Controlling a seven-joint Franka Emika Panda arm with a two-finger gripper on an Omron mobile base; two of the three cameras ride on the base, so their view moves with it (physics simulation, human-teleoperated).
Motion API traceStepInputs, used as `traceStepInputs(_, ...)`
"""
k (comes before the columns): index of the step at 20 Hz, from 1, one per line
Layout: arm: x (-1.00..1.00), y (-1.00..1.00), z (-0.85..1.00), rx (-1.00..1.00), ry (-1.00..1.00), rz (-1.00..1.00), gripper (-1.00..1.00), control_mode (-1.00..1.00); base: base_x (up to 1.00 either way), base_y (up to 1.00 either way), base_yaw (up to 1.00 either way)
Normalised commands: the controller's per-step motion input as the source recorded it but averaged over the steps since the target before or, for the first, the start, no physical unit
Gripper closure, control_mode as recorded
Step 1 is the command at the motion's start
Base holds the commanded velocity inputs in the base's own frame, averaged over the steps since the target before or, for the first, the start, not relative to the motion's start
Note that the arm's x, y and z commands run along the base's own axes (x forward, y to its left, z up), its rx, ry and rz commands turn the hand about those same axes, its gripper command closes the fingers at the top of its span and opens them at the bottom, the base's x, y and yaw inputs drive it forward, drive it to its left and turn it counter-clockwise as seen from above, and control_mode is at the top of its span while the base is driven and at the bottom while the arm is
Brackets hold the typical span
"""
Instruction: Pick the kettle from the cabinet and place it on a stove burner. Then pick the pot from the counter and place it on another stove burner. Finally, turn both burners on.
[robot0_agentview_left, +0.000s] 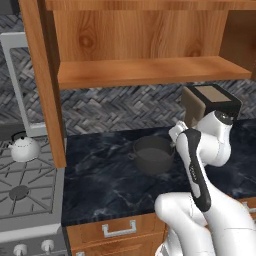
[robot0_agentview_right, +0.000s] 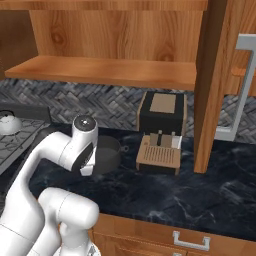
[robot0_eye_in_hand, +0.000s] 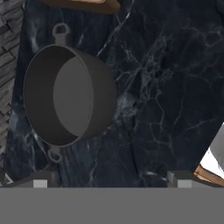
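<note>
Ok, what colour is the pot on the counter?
Dark grey, inside and out. The pot shows best in the hand view, sitting on the black veined counter.

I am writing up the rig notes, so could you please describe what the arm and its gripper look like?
The arm is glossy white with rounded, tube-like segments, dark grey-black bands at the joints and a round grey cap on one joint. The gripper ends in two small dark, blocky fingertips.

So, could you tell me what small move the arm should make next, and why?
Probably shift the open gripper sideways over the pot and lower it onto the rim. The kettle already sits on the stove, while the pot is on the counter, off to one side of the fingertips in the hand view.
</note>
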Motion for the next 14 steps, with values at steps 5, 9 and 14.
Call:
traceStepInputs(5, 0.32, 0.00, -0.20, 0.00, 0.05, 0.03, -1.00, -1.00, 0.00, 0.00, 0.00)
traceStepInputs(9, 0.33, 0.00, -0.25, -0.01, 0.04, 0.03, -1.00, -1.00, 0.00, 0.00, 0.00)
traceStepInputs(14, 0.26, 0.00, -0.28, -0.02, 0.03, 0.03, -1.00, -1.00, 0.00, 0.00, 0.00)
